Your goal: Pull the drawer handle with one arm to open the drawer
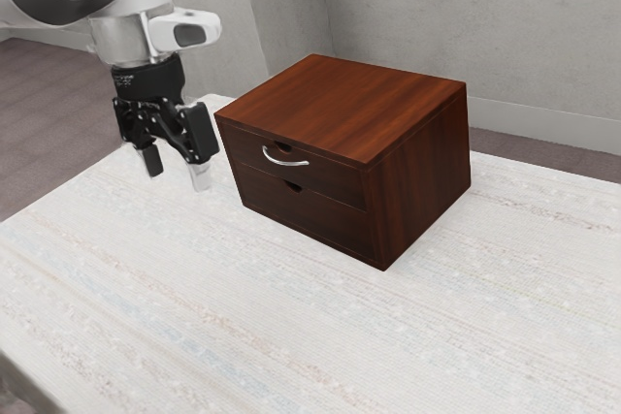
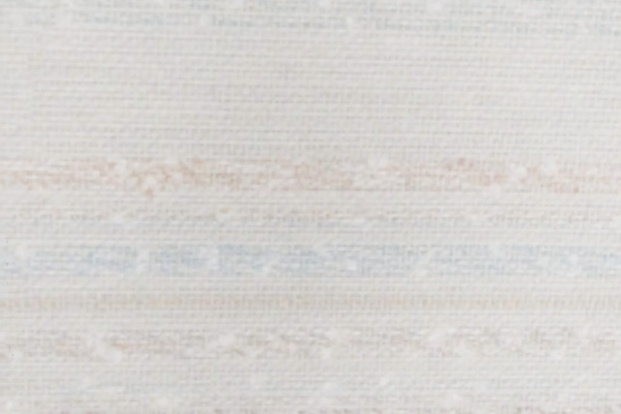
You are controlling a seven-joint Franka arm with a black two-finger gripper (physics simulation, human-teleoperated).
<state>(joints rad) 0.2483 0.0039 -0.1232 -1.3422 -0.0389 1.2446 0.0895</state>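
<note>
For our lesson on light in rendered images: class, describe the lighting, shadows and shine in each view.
Exterior view: soft, even light; the cabinet has a faint sheen on top, its side toward the view's right is darker, the handle glints, the table shows hardly any cast shadow. Wrist view: the table is evenly lit, no glare or shadow.

You see cabinet [image 1: 349, 109]: dark reddish wood, smooth, satin sheen | drawer handle [image 1: 284, 159]: silvery metal, polished, glossy | table [image 1: 291, 327]: cream woven cloth, matt, coarse; wrist view gives you pale blue and tan threads with nubby flecks | gripper [image 1: 178, 174]: black, matt, plastic-looking | arm shell [image 1: 184, 31]: white, smooth, glossy
</note>
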